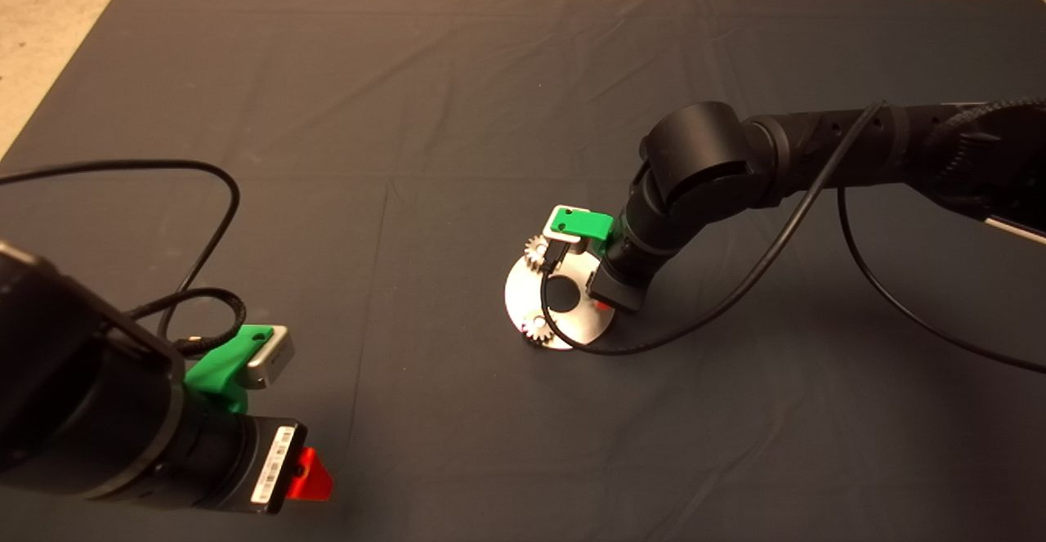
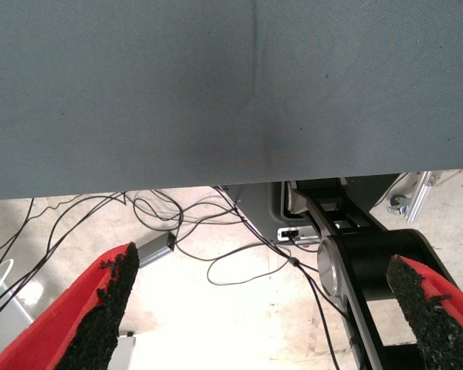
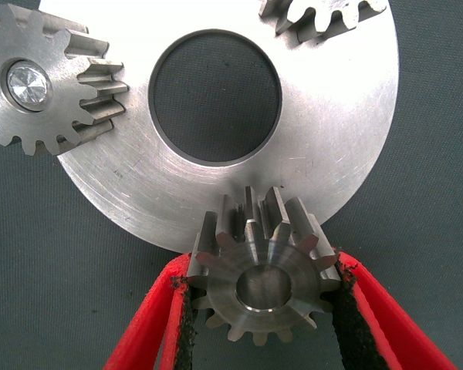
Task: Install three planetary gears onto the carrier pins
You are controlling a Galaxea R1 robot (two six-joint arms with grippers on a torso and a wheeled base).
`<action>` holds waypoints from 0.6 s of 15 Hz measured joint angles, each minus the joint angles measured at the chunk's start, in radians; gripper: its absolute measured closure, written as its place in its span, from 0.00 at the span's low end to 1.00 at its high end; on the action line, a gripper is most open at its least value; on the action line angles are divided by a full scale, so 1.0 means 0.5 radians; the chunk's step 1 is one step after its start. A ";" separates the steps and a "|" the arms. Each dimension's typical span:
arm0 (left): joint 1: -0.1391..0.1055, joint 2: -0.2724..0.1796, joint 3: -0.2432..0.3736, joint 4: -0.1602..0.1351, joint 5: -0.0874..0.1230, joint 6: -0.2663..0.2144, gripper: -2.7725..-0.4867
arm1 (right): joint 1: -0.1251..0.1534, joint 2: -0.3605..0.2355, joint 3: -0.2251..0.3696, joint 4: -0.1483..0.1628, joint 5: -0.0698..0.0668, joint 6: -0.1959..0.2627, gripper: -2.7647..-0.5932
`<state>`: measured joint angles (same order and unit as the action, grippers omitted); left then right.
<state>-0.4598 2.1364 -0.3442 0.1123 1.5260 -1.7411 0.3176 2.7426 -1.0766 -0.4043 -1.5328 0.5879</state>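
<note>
Right gripper [image 3: 261, 308] is down at the right edge of the silver disc [image 3: 332, 154], its red fingers [image 3: 150, 331] clamped on the flanks of the third gear [image 3: 261, 281], bore facing up. Two gears are already seated: one [image 3: 42, 81] shows its pin's [image 3: 23, 83] bright end in its bore, the other [image 3: 324, 15] is cut off at the frame edge. From the head view, those two sit on the disc's left side [image 1: 537, 252] [image 1: 538, 329], and the right arm covers the side where the last pin should stand. That pin is hidden under the held gear, so I can't tell whether bore and pin line up; the bore looks empty, so it needs to drop straight down. Left gripper [image 1: 309, 475] waits, spread apart, at the surface's [image 1: 409, 76] lower-left edge.
</note>
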 joint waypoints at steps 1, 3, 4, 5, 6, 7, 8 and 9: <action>0.000 0.000 0.000 0.000 0.000 0.000 0.20 | 0.001 0.000 0.000 -0.013 0.000 0.000 0.79; 0.000 0.000 0.000 0.000 0.000 0.000 0.20 | 0.001 0.000 0.000 -0.026 -0.001 0.000 0.79; 0.000 0.000 0.000 0.000 0.000 0.000 0.20 | 0.000 0.000 0.000 -0.028 0.000 0.000 0.79; 0.000 0.000 0.000 0.000 0.000 0.000 0.20 | 0.001 0.000 0.000 -0.035 0.000 0.000 0.79; 0.000 0.000 0.001 0.000 0.000 0.000 0.20 | 0.001 0.000 -0.002 -0.039 0.000 0.000 0.79; 0.000 0.000 0.000 0.000 0.000 0.000 0.20 | 0.001 0.001 -0.002 -0.043 0.000 0.000 0.79; 0.000 0.000 0.001 0.000 0.000 0.000 0.20 | 0.001 0.001 -0.005 -0.046 0.001 0.000 0.79; 0.000 0.000 0.000 0.000 0.000 0.000 0.20 | 0.001 0.001 -0.006 -0.049 0.003 0.000 0.79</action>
<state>-0.4598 2.1364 -0.3442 0.1123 1.5260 -1.7411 0.3182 2.7430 -1.0794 -0.4289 -1.5314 0.5879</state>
